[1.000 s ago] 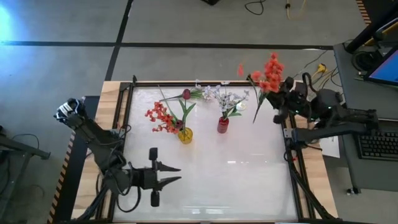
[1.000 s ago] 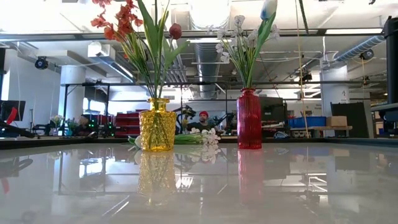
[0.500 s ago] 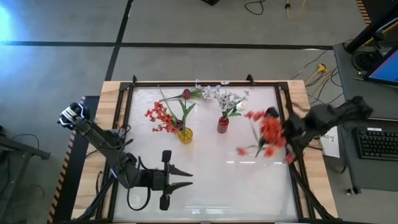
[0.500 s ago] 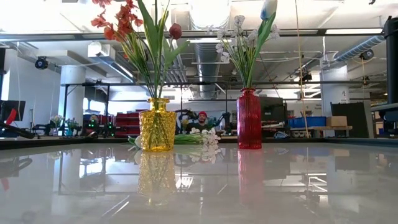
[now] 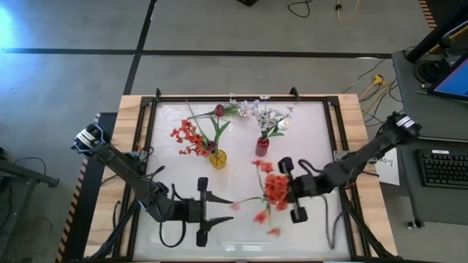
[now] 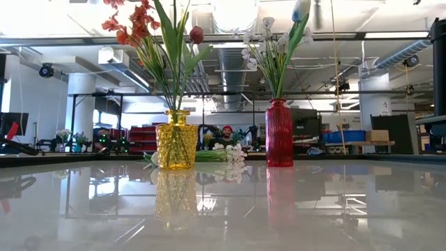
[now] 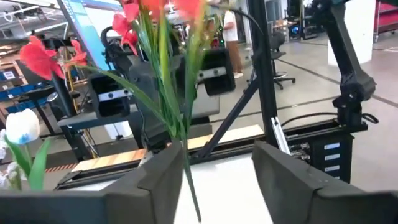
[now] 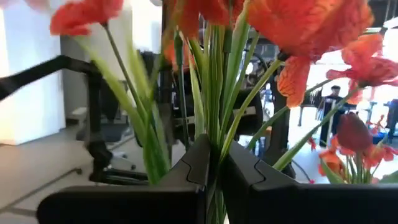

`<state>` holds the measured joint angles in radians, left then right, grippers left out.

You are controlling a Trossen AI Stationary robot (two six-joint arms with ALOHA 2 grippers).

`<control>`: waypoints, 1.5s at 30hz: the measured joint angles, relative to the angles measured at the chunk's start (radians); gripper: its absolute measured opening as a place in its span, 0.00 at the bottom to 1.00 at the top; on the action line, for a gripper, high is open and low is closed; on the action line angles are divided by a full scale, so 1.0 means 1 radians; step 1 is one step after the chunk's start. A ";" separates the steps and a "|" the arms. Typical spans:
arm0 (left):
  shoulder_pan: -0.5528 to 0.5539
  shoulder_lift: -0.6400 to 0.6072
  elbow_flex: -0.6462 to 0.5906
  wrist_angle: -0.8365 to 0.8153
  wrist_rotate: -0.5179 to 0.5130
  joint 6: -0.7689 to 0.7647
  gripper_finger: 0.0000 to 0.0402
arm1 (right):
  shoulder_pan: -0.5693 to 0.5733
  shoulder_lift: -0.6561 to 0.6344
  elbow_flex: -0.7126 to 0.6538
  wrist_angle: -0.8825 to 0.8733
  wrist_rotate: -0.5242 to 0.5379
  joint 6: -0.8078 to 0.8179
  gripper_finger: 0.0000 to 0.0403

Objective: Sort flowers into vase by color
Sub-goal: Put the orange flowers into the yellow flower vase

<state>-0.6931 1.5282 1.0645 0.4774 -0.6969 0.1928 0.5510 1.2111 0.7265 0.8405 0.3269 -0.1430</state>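
Observation:
A red-orange spray (image 5: pixel 274 190) with a green stem is in my right gripper (image 5: pixel 289 191), above the table's near middle. My left gripper (image 5: pixel 228 209) is open, level, pointing toward the table's right. The spray's bare stem end (image 7: pixel 188 183) is still ahead of its fingertips; no touch shows. A yellow vase (image 5: pixel 218 158) stands on the table with a red-orange spray and a dark red tulip. A red vase (image 5: pixel 262 147) beside it holds white flowers. White sprays (image 5: pixel 248 109) lie flat by the far edge. My right gripper pinches the spray's bundle of green stems (image 8: pixel 212 155) between its two shut fingers, just below the blossoms (image 8: pixel 298 31). It comes level from the table's right. The spray is lifted clear, with its thin stem (image 5: pixel 246 199) reaching toward my left gripper.
In the low view the yellow vase (image 6: pixel 175 139) and red vase (image 6: pixel 279 132) stand side by side, with white flowers (image 6: pixel 224 154) lying behind them. The black frame rail (image 5: pixel 344 175) borders the table. A person shows in the room far behind.
My right gripper has swung with the spray from above the table's far right corner, toward the near edge and left, to the near middle, turning until it points left. My left gripper has moved right, toward the spray, staying open.

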 joint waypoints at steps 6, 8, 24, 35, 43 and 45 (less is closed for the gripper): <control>0.010 0.048 0.000 0.054 0.000 0.016 0.58 | -0.001 0.150 0.075 0.143 0.013 -0.058 0.04; 0.021 0.053 -0.001 0.063 0.000 0.009 0.60 | -0.002 0.189 0.110 0.140 0.024 -0.075 0.04; 0.053 0.065 0.001 0.063 0.059 -0.031 0.59 | -0.008 0.398 0.341 0.137 0.052 -0.241 0.04; 0.057 0.065 0.001 0.059 0.057 -0.021 0.32 | -0.017 0.461 0.390 0.126 0.096 -0.246 0.04; 0.057 0.063 0.001 0.031 0.037 -0.020 0.03 | -0.017 0.394 0.380 -0.029 0.118 -0.144 0.20; 0.056 0.063 0.001 0.025 0.013 -0.019 0.04 | -0.017 0.371 0.380 -0.086 0.123 -0.104 0.27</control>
<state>-0.6367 1.5909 1.0657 0.5025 -0.6843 0.1740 0.5339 1.5818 1.1069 0.7542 0.4496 -0.2465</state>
